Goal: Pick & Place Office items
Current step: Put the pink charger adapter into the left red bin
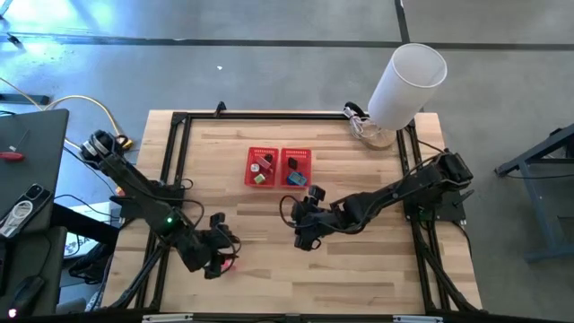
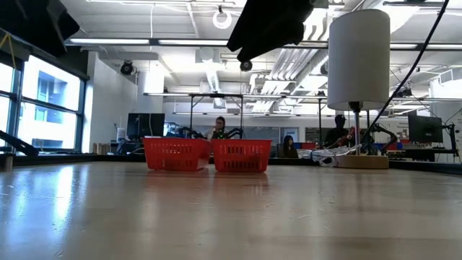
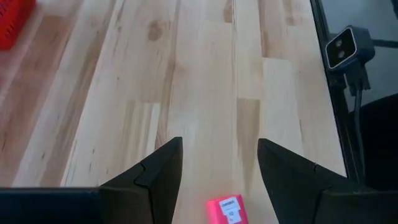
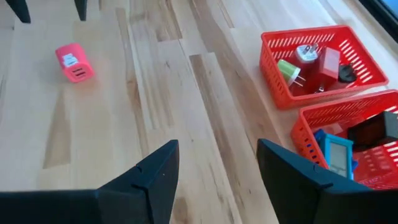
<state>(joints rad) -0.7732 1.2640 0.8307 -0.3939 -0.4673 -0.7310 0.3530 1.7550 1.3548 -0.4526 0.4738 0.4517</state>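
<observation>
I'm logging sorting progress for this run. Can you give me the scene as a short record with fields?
item on table: red-pink charger, lying on the bare wood
left end effector: open, right above that charger
right end effector: open, empty, near the baskets
baskets: red mesh, two side by side
one basket: green plug, red item, pale plug, black item
other basket: teal item, black item

Both arms are built of dark, near-black jointed links with black cables routed along them. The left arm point(image 1: 148, 202) carries a small green indicator light on one link. The right arm point(image 1: 395, 193) has the same dark finish and a blocky housing at its base. Each gripper has two matte black fingers point(image 3: 155, 180) with angular, stepped inner profiles point(image 4: 152, 177).
</observation>
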